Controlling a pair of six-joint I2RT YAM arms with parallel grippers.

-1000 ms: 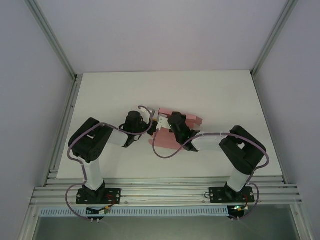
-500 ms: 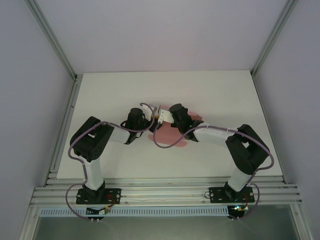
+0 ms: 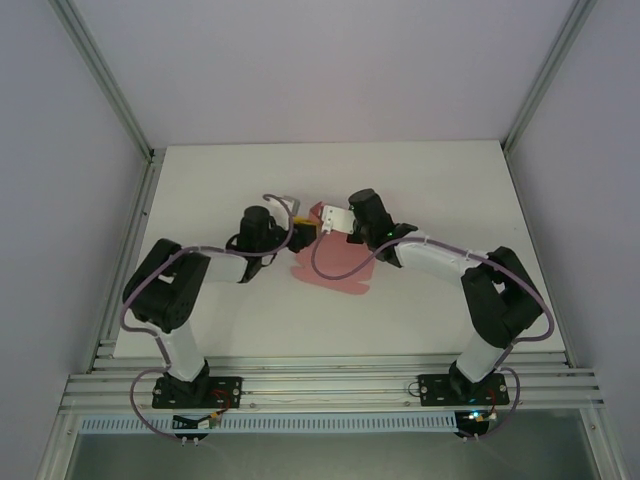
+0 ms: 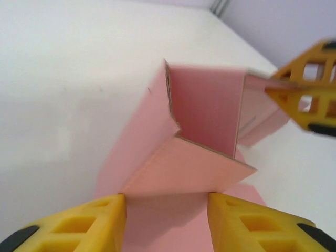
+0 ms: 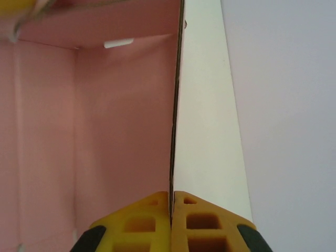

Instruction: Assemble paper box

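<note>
The paper box point(image 3: 335, 270) is a pink die-cut card lying mid-table, partly folded. In the left wrist view its panels point(image 4: 205, 110) stand up and one flap slopes down towards my fingers. My left gripper point(image 3: 304, 232) is at the card's far left corner. Its jaws point(image 4: 167, 220) are open, and the flap's near edge lies between the two yellow fingertips. My right gripper point(image 3: 326, 220) is shut on an upright panel of the box, seen edge-on point(image 5: 173, 131) between its pressed fingertips point(image 5: 171, 210). The right gripper's fingers point(image 4: 307, 92) pinch that panel's right end in the left wrist view.
The white table point(image 3: 450, 190) has bare surface around the card. Grey walls and aluminium posts close it in at left, right and back. A rail point(image 3: 330, 385) carrying both arm bases runs along the near edge.
Both grippers moved towards the back of the table, the right arm stretching out. My left jaws have opened wider. More of the pink card lies uncovered in front of the grippers.
</note>
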